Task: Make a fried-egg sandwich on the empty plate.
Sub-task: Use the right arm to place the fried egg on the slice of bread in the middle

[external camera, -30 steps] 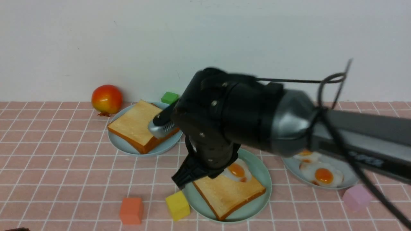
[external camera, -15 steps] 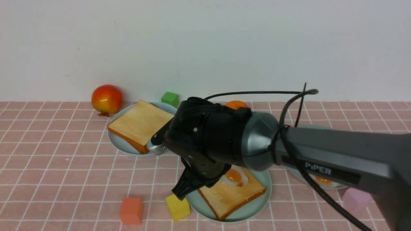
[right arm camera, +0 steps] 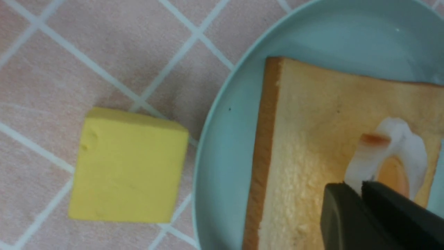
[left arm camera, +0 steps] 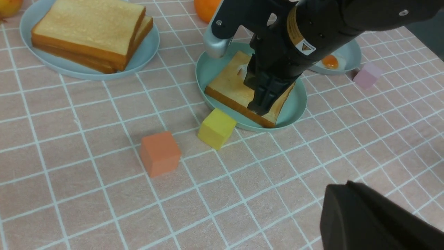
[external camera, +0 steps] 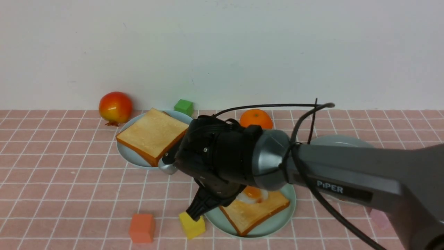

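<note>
Over mint-green plate (external camera: 277, 224): right gripper (external camera: 196, 212), fingers nearly together, pinching the fried egg's edge.
On plate: toast slice (external camera: 255, 213), fried egg (external camera: 255, 194) on top.
Left gripper (left arm camera: 350, 205): fingers closed.

The right arm (external camera: 347, 173) reaches in from the right to the middle of the scene. Its wrist (external camera: 222, 159) bends steeply, so the right gripper (external camera: 195, 214) points down and toward the near left. Its fingers (right arm camera: 392, 215) lie almost together, with only a thin seam between them. The left gripper (left arm camera: 350, 198) shows only a dark tip in its own wrist view, fingers closed.
</note>
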